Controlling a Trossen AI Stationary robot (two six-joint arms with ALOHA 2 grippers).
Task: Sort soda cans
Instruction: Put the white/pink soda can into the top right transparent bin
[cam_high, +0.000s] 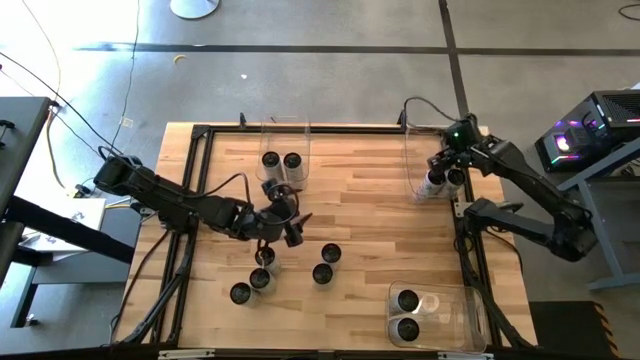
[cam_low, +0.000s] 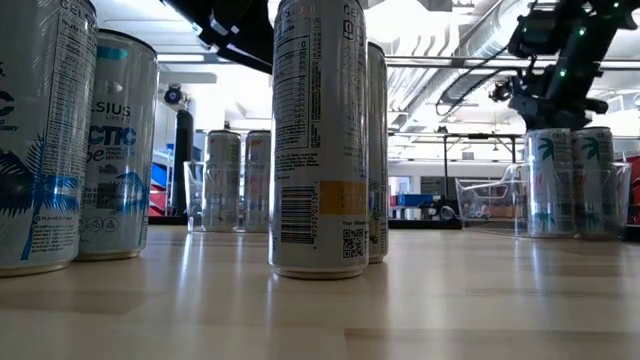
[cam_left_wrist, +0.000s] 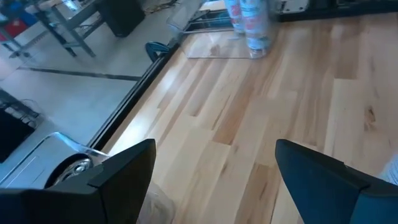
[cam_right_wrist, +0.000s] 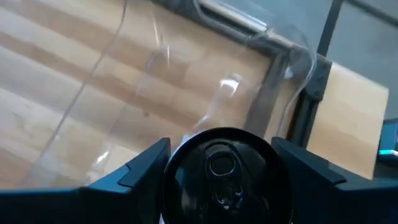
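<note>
Soda cans with silver-white sides and dark tops stand about the wooden table. Several loose ones (cam_high: 322, 273) stand near the front left. Two are in the far clear bin (cam_high: 283, 135), two in the near right bin (cam_high: 470, 310). My right gripper (cam_high: 443, 176) is over the far right bin (cam_high: 412, 150), shut on a can (cam_right_wrist: 225, 171) that stands beside another can (cam_low: 595, 180). My left gripper (cam_high: 292, 222) hovers open over the table's middle. Between its fingers (cam_left_wrist: 214, 168) only bare wood shows. My right gripper pinches the can between its two fingers, one on either side of the wall just under the dark top's rim (cam_right_wrist: 177, 163). The fingers slant down from above. The can stands upright inside the bin; whether its base rests on the bin floor I cannot tell.
A black frame (cam_high: 200, 135) runs round the tabletop. The loose cans (cam_low: 320, 140) stand close together at the front left. Bare wood lies between the table's middle and the right bins. Cables and equipment stand beyond the table's edges.
</note>
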